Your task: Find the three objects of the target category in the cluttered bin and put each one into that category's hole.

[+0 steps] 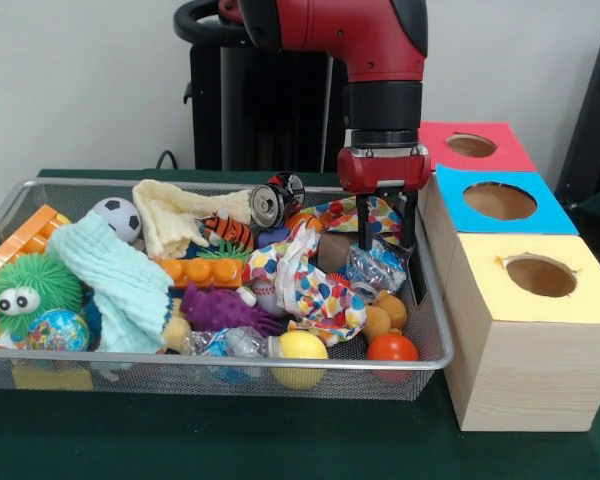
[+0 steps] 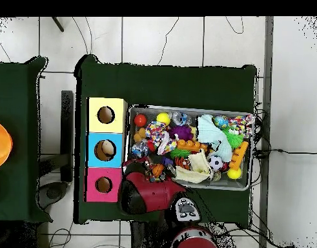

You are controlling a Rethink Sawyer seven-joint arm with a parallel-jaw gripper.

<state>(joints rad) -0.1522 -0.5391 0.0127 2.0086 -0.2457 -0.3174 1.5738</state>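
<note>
The arm reaches down into the right end of the wire bin [image 1: 10, 205] on the green desk [image 1: 230, 440], and its gripper [image 1: 386, 240] hangs with the two black fingers [image 1: 364, 228] apart, either side of a crinkled clear plastic bottle that lies among the clutter; nothing is clamped yet, and I cannot tell if the tips touch it. Beside the bin stand three boxes with holes: the yellow box [image 1: 580, 300] nearest, the blue box [image 1: 545, 215] in the middle, the red box [image 1: 505, 150] farthest. In the overhead view something pale seems to sit in the blue box's hole, while the other two look dark, so perhaps one object is already delivered, though that is only a guess. The bin is still crowded: a soda can [image 1: 268, 204], a soccer ball [image 1: 118, 217], a spotted cloth [image 1: 315, 285], a red ball [image 1: 392, 348], a yellow ball [image 1: 300, 346]. Which category is the target cannot be told, so most of the searching seems to remain.
</note>
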